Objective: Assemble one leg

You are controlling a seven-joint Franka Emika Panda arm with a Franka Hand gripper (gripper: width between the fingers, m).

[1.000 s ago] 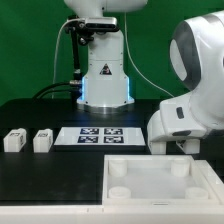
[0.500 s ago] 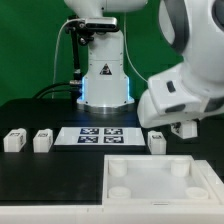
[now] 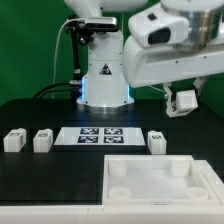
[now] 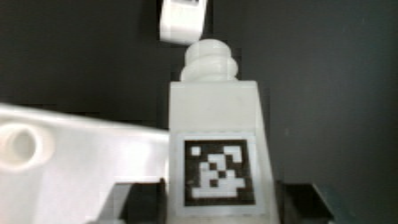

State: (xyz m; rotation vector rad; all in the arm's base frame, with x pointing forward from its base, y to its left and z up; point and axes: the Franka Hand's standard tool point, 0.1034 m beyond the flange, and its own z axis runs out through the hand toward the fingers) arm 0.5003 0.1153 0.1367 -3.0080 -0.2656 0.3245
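The leg (image 4: 215, 115) is pinched roughly level between the gripper's dark fingers (image 4: 135, 200). Only the wrist view resolves its tag and ribbed tip. Only the exterior view shows the gripper (image 3: 182, 100) at upper right, above the table (image 3: 30, 115). Three other legs (image 3: 157, 141) flank the marker board (image 3: 97, 135), behind the tray part (image 3: 160, 185).

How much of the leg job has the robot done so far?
Done: the pincer has a leg gripped and off the table. In hand: that leg hangs in the air behind the tray. Left: fitting it into a socket; the sockets that show look empty. Three more legs wait on the table.
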